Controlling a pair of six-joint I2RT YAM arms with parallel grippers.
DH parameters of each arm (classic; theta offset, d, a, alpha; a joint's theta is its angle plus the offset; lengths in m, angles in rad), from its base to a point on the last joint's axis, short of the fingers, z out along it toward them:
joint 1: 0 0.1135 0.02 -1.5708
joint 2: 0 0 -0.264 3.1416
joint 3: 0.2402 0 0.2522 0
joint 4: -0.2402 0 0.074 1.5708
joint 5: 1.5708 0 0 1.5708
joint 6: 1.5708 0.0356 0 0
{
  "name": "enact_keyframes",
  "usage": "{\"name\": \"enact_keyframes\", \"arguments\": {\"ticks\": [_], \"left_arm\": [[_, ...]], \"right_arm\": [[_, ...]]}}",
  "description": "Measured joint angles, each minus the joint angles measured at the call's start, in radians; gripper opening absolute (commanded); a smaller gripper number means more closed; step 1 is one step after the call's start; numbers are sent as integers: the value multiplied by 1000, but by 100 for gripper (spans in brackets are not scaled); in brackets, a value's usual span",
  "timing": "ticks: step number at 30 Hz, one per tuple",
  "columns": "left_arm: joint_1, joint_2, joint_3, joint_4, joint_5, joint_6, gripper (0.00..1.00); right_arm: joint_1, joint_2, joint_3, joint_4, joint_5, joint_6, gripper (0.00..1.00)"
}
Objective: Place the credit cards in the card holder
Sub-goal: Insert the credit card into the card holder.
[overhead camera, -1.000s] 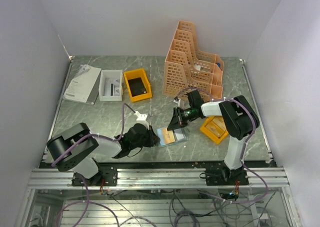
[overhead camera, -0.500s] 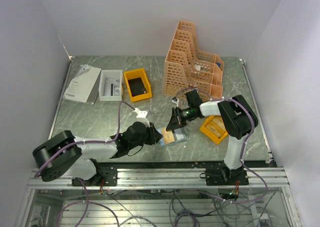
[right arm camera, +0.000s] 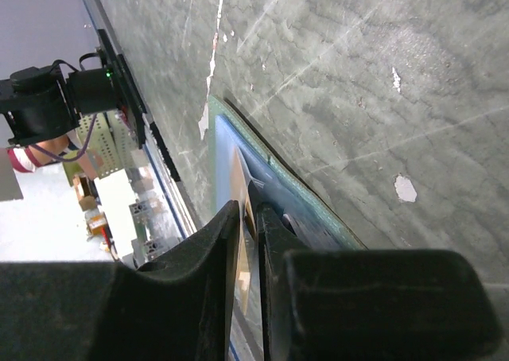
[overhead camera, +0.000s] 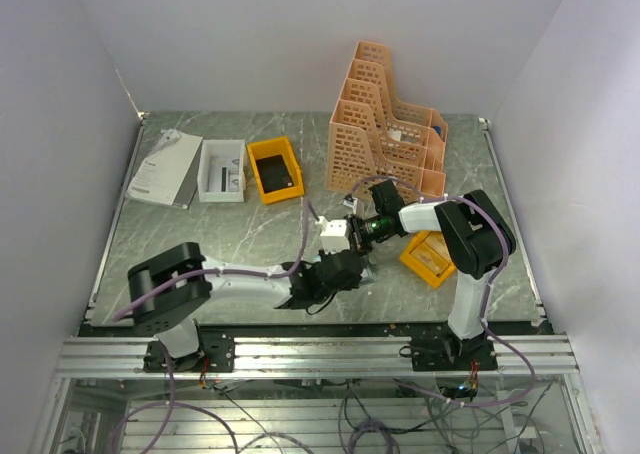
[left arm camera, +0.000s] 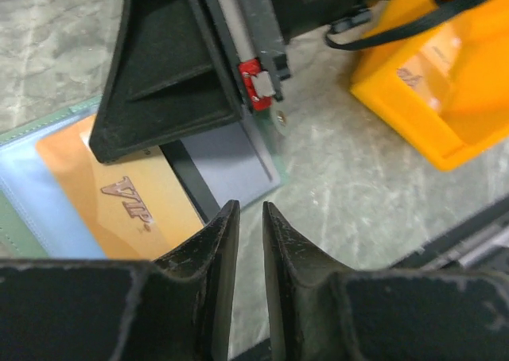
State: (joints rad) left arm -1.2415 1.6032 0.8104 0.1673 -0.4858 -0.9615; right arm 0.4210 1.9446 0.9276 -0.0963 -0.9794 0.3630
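Fingers (left arm camera: 208, 250) of the left gripper (left arm camera: 250, 211) are standing only a narrow slit apart with nothing between them, hovering just above the near edge of the card holder (left arm camera: 231, 158). That holder is lying open and flat on the marbled table (left arm camera: 342, 202), showing its bluish inside, close to the near edge of the table and between the two arms. An orange credit card (left arm camera: 127, 198) marked VIP is lying on the open holder, and the black tips of the right gripper (right arm camera: 248, 218) are pressing down at its far corner. In the right wrist view those fingers (right arm camera: 208, 254) are also sitting narrowly apart, with a tan edge of the card showing in the gap; whether they are pinching it I cannot tell. Just beside the holder, on the right arm's side, a yellow bin (left arm camera: 413, 98) is sitting on the table. Farther back a peach file rack (overhead camera: 385, 124) is standing upright, and a second yellow bin (overhead camera: 274, 169), a white box (overhead camera: 222, 169) and some white papers (overhead camera: 163, 169) are lying in a row at the far left.
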Motion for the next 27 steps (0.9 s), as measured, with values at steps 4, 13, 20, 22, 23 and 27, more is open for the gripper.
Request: {"name": "enact_keyframes", "arguments": {"ticks": [4,13,20,22,23,27], "left_arm": [[-9,99,99,-109,-81,-24,27],[-9,234,208,-237,-170,-60,28],[-11,256,248,-284,-196,-92,29],[-12,260,257,-307,-207,-110,29],[-12,261,260,-316,-211,-117,30],[-12,264,264,-352,-235,-150,34]], "right_arm": [[0,0,0,0,0,0,16],[0,1,0,0,0,0,16],[0,1,0,0,0,1,20],[0,1,0,0,-2,3,22],[0,1,0,0,-3,4,23],[0,1,0,0,-9,4,24]]}}
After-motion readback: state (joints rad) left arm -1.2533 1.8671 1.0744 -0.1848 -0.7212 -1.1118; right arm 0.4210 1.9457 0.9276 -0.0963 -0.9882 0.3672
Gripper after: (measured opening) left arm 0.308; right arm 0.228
